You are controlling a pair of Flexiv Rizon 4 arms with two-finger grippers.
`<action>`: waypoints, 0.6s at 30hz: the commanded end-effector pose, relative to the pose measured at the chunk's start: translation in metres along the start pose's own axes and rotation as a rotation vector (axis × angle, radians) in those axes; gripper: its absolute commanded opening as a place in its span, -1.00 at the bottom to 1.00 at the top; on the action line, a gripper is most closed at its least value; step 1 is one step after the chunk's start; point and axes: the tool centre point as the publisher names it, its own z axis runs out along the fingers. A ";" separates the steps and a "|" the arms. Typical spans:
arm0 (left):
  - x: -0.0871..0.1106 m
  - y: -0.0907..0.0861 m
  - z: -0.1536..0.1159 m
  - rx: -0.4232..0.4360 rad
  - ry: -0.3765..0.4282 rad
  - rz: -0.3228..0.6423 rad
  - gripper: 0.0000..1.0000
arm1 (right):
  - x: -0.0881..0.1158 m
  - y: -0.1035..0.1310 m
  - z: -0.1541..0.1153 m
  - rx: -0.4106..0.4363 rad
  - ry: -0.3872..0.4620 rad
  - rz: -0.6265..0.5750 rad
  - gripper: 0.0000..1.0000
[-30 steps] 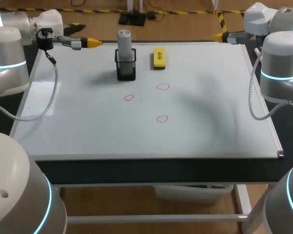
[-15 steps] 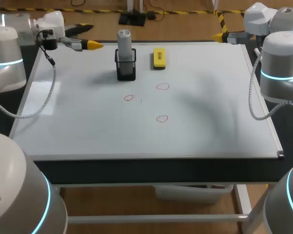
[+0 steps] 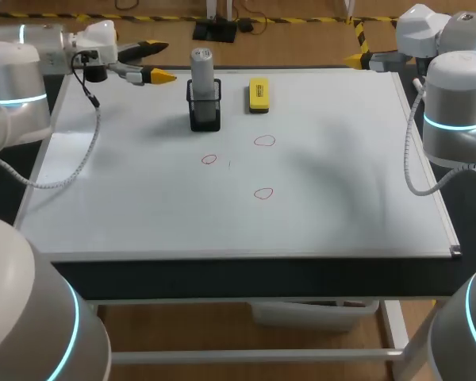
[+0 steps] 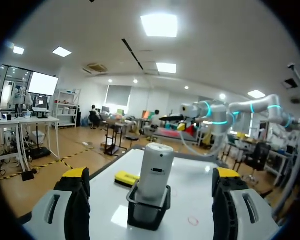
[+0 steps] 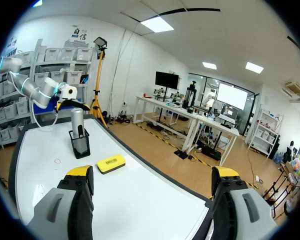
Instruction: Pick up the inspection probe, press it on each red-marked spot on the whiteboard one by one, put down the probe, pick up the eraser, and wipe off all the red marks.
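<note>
Standing in a black holder [image 3: 204, 115] at the far side of the whiteboard [image 3: 341, 198], the grey probe [image 3: 201, 67] shows its top half clearly. The rest is seen through the holder's mesh. The yellow eraser [image 3: 259, 94] lies flat just right of it, not touching. Nearer, in the middle of the board, are three small red rings: the left mark [image 3: 209, 159], the right mark [image 3: 264, 141] and the near mark [image 3: 263, 193]. The left claw [image 3: 162, 62] hangs at the far left. It is wide open and grips nothing; its tips point at the probe but stay apart from it. In its own camera the eraser is partly hidden behind the holder. The right claw [image 5: 152, 175] is at the far right corner, wide open too. From above, only one of its yellow tips shows.
</note>
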 end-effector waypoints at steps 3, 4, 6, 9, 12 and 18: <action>-0.002 0.006 0.012 0.012 0.117 0.004 1.00 | 0.000 0.000 0.000 0.002 0.001 0.000 1.00; 0.000 0.006 0.013 0.011 0.130 0.003 1.00 | 0.000 0.000 0.000 0.002 0.001 0.000 1.00; 0.004 0.005 0.015 0.013 0.153 0.003 1.00 | 0.000 0.000 0.000 0.002 0.001 0.000 1.00; 0.005 0.006 0.017 0.012 0.171 0.002 1.00 | 0.000 0.000 0.000 0.002 0.001 0.000 1.00; 0.007 0.007 0.017 0.011 0.178 -0.001 1.00 | 0.000 0.000 0.000 0.002 0.001 0.000 1.00; 0.009 0.012 0.021 0.015 0.181 -0.010 1.00 | 0.000 0.000 0.000 0.002 0.001 0.000 1.00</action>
